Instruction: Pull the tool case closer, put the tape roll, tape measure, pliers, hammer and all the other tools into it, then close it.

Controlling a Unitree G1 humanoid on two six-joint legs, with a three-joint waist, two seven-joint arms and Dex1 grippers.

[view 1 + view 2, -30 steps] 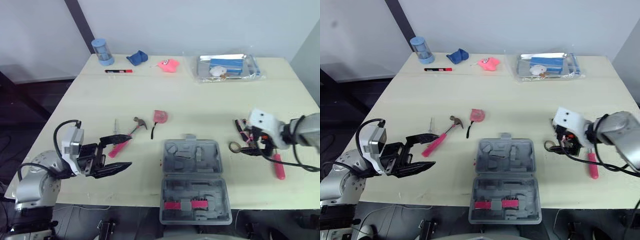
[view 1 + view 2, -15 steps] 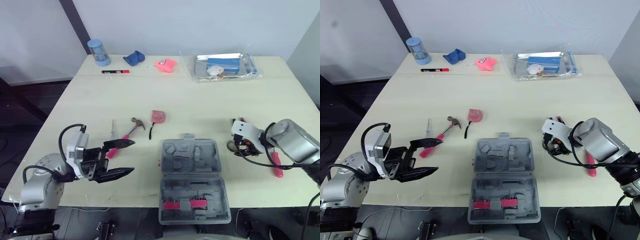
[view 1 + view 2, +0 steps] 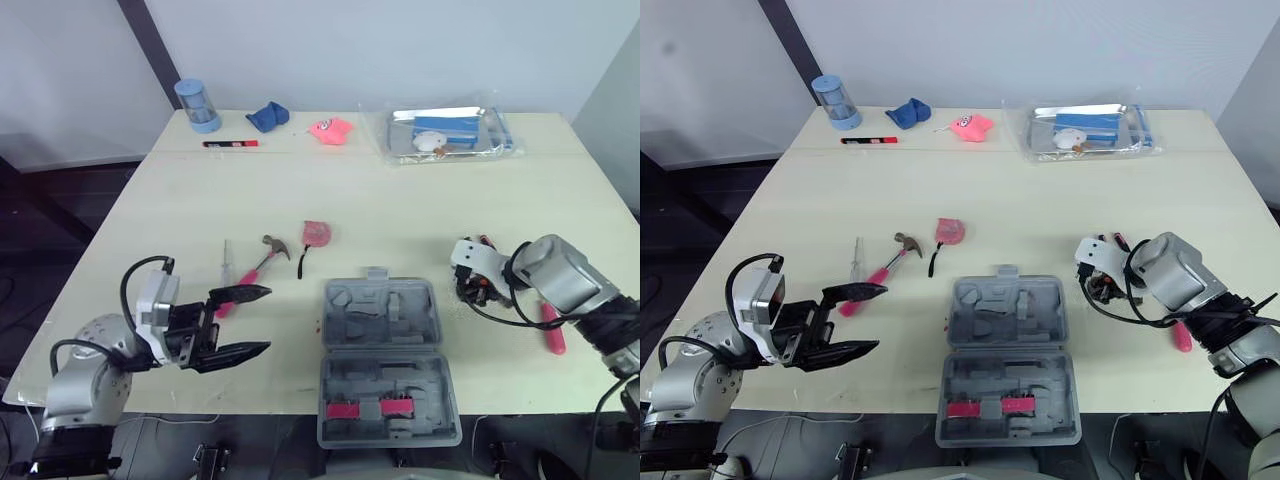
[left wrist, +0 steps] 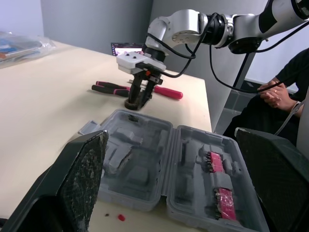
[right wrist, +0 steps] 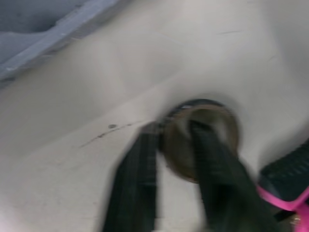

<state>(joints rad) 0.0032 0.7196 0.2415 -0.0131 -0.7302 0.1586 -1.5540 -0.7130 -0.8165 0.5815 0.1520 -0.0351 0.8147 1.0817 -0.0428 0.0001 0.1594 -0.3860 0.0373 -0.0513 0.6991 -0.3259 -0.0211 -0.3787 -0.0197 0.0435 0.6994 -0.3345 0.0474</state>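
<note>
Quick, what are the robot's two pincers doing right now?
Left pincer: open, holding nothing.
Right pincer: closing on the tape roll's rim.

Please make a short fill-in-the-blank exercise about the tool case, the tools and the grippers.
The grey plastic tool case lies ____ on the pale table.
The pink-handled hammer lies to the robot's ____ of the case.
The open left gripper holds ____.
The right gripper is down at the dark tape roll, to the robot's ____ of the case.
Missing words: open; left; nothing; right.
</note>
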